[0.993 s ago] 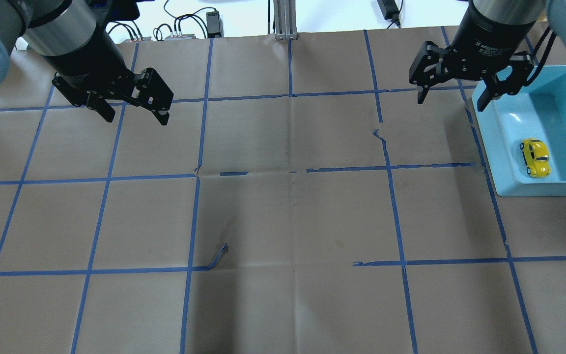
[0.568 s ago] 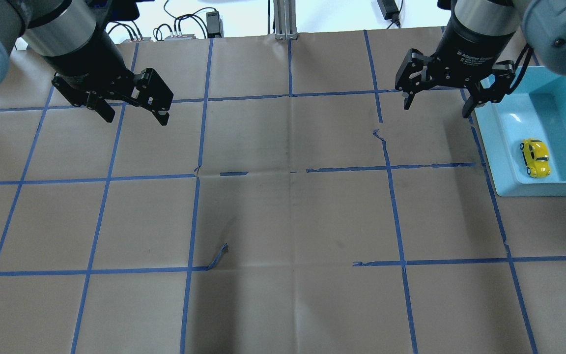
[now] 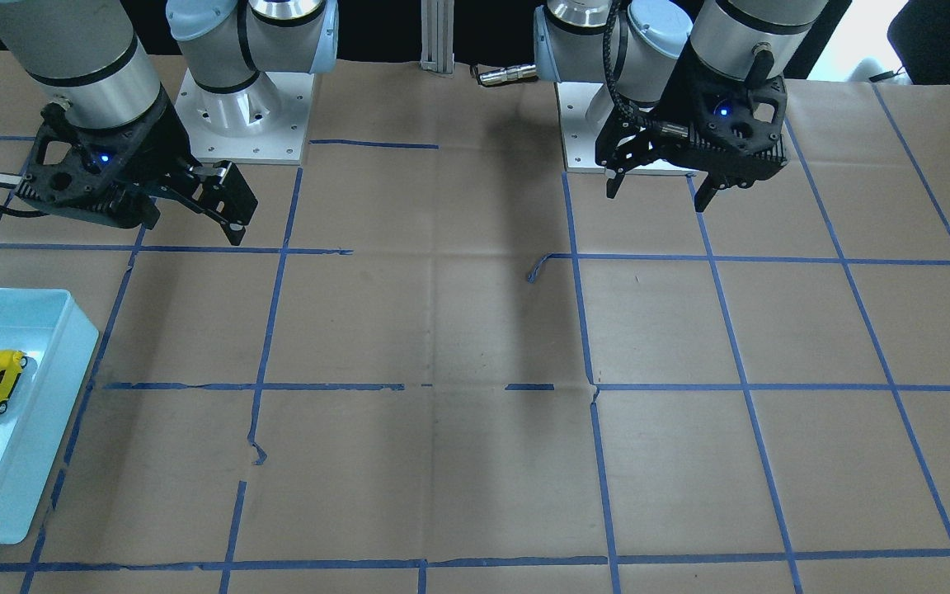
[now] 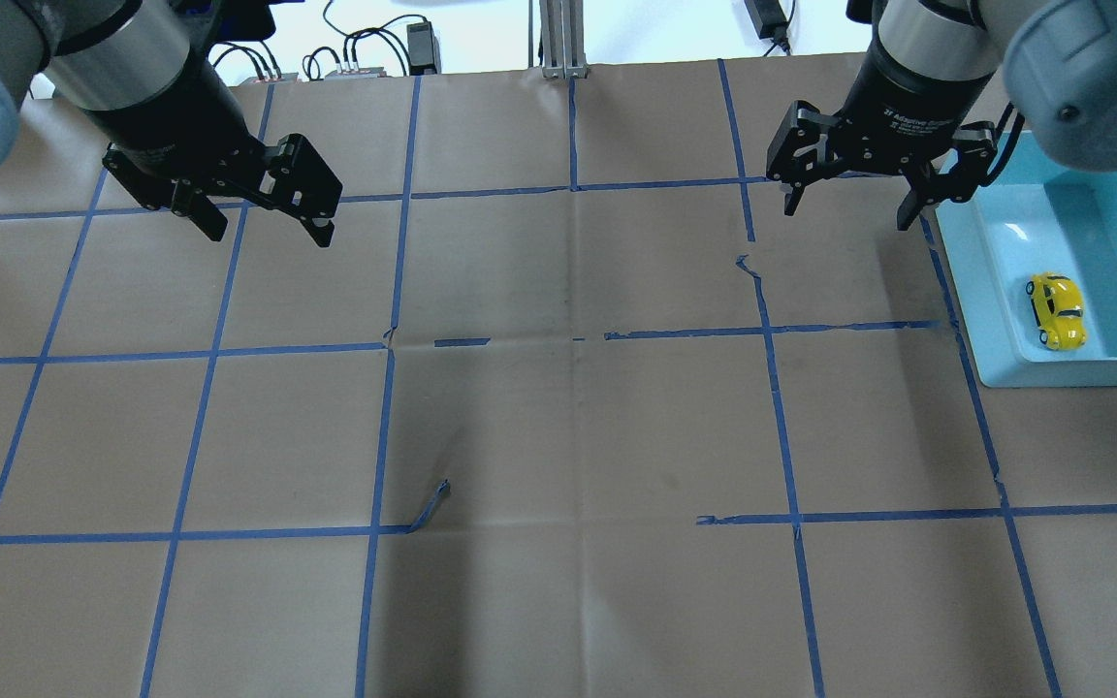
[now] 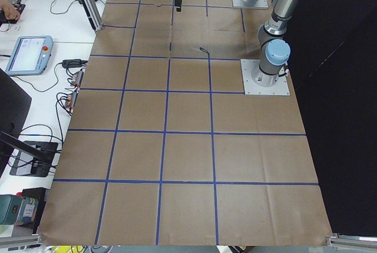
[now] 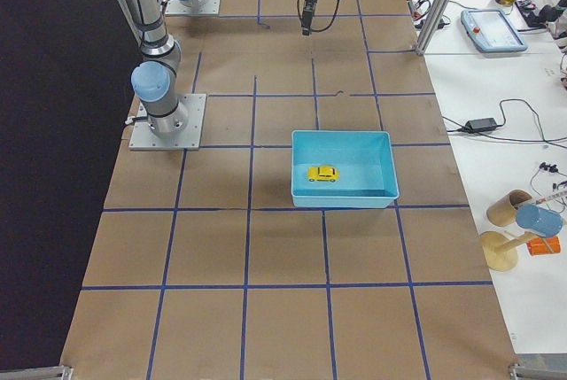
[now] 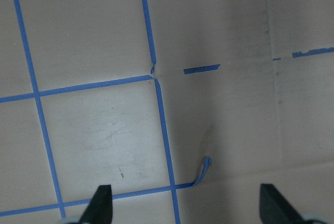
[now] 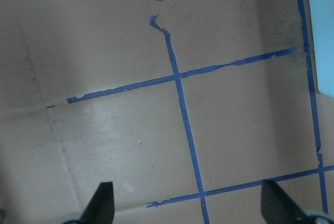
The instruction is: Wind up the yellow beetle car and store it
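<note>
Noted: the yellow beetle car (image 4: 1056, 310) sits inside the light-blue tray (image 4: 990, 361) on the desk (image 4: 558, 436), untouched. The right pincer (image 4: 847, 215) hangs beside the tray, spread wide, empty. The left pincer (image 4: 269, 236), well apart, likewise gapes empty.

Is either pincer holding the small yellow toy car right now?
No, the small glossy yellow toy car sits inside the light-blue plastic tray, while the left pincer and the right pincer hang open and empty.

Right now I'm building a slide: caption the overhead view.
The car lies in the tray; left gripper and right gripper hover open, empty.
</note>
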Controlling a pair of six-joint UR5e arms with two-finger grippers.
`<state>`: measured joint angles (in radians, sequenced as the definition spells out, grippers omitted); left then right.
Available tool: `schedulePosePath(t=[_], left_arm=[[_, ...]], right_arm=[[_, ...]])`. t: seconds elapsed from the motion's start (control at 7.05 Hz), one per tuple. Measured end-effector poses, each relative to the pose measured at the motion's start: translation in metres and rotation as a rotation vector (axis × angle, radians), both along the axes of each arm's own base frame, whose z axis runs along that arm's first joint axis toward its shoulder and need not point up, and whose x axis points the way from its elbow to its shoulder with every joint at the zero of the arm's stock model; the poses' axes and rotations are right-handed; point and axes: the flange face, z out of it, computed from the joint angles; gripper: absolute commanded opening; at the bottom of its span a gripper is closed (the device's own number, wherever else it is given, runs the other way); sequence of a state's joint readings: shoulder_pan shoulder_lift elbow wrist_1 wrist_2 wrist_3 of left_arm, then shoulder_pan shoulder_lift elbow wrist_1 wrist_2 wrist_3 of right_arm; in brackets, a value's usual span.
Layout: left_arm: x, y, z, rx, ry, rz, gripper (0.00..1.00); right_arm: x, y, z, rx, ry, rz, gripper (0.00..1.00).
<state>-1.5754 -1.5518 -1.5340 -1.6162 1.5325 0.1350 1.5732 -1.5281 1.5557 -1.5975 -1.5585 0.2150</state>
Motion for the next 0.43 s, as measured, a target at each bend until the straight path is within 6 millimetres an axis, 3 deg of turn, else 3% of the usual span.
schedulePosePath(t=[0.43], left_arm=[[0.0000,-0.0003,0.0000,-0.001,0.000,0.000,0.99]], right_arm=[[-0.0009,0.0018,0.0017,0.000,0.012,0.007,1.00]])
